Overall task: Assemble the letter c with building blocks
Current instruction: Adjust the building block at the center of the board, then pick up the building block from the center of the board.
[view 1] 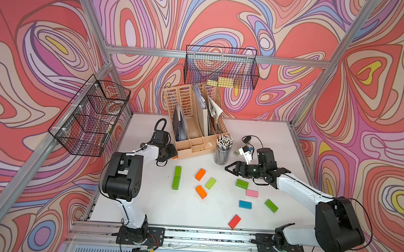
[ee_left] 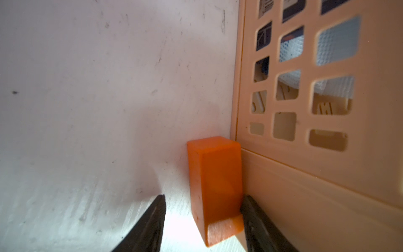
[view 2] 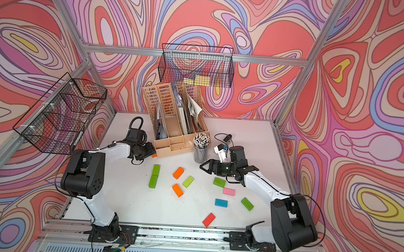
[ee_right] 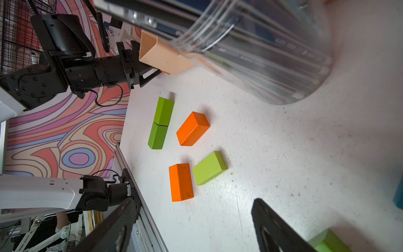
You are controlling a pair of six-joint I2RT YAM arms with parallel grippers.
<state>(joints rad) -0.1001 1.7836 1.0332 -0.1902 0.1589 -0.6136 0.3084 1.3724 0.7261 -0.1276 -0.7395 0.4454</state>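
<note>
White tabletop (ee_left: 87, 87): my left gripper (ee_left: 204, 196) straddles the orange block (ee_left: 216, 174) hugging the organiser (ee_left: 305, 185) (one finger slipped between them) to fetch it, jaws spread; right gripper (ee_right: 194, 204) hangs agape.

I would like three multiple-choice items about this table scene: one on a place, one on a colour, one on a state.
1. The orange rectangular block between the fingers of the left gripper is:
A) against the beige plastic desk organizer
B) stacked on another block
C) held high in the air

2. The two rectangular blocks lying end to end are:
A) blue
B) green
C) pink

3. The right gripper is:
A) open and empty
B) shut on a block
C) shut and empty

Answers:
1 A: the left wrist view shows the block touching the organizer's wall.
2 B: both top views show them green.
3 A: its fingers stand apart with nothing between.
</note>
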